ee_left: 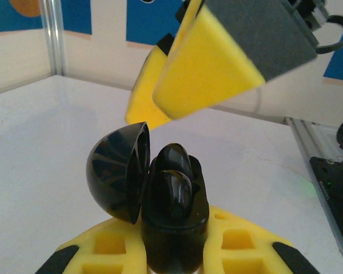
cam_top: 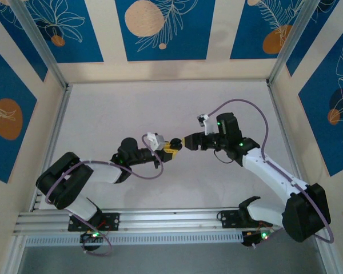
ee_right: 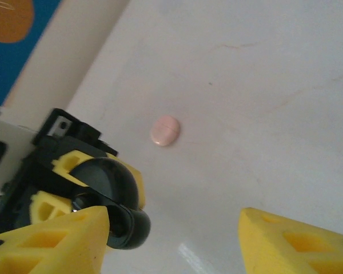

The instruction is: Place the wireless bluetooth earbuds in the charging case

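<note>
Centre of top view: left gripper jaws clamp black charging case, lid swung open at left, black earbuds seated in base. Right gripper jaws spread wide, empty, near case. Pale pink oval lies on worktop.

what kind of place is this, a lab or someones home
Most likely a robot lab work cell, not a home: a white table walled in by blue leaf-print panels and aluminium posts, with a left arm and right arm bolted to a rail.
</note>
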Robot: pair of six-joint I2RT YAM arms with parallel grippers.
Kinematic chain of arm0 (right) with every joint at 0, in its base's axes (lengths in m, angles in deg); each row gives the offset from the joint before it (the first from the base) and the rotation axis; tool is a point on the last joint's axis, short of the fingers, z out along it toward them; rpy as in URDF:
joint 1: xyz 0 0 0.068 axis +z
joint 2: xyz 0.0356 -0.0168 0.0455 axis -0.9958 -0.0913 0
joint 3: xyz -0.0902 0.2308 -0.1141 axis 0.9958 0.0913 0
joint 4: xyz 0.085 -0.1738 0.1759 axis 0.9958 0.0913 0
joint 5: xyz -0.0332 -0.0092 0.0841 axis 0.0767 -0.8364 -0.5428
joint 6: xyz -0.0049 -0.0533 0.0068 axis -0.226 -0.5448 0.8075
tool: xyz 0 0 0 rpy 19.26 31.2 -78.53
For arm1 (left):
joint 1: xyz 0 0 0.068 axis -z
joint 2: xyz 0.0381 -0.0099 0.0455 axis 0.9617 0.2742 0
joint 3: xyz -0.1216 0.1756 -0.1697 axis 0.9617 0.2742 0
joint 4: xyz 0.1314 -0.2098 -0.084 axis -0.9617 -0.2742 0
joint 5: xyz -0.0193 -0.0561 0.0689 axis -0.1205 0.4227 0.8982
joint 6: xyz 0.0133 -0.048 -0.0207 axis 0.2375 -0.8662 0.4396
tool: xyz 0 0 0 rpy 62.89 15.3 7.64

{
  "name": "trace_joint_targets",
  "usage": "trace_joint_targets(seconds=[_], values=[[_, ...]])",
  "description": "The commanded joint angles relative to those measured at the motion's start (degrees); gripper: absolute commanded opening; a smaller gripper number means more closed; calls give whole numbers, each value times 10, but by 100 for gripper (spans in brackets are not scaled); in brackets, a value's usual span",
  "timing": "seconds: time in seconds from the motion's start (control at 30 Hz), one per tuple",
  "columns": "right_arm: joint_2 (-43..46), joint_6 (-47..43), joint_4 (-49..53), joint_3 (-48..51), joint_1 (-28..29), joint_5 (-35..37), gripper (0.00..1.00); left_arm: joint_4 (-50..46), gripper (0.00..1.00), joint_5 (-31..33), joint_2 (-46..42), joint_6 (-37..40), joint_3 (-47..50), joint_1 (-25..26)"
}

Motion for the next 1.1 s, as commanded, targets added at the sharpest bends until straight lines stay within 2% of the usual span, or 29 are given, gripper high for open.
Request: trace_joint_targets(seconds=[0.0,0.07,0.27,0.4,0.53,0.7,0.8,0.97,1.07], values=[[8,7,-55,4,-12,-132,61,60,16,-53,7,-17,-1,2],[-5,9,-66,0,-14,-175,61,78,16,-69,18,-29,-5,3],[-40,19,-88,-8,-15,-223,61,141,16,-86,49,-68,-11,3],[-56,23,-100,-14,-15,-257,59,149,16,-80,57,-77,-11,2],[-45,24,-109,-3,-17,-272,53,121,16,-50,53,-74,-12,2],[-7,31,-124,24,-27,-280,47,32,16,-8,41,-70,-28,3],[11,37,-112,36,-41,-255,46,-38,16,12,37,-87,-48,2],[11,71,-31,35,-89,-124,47,-185,15,36,53,-171,-109,2],[5,108,-1,43,-127,-72,47,-276,15,47,73,-221,-150,2]])
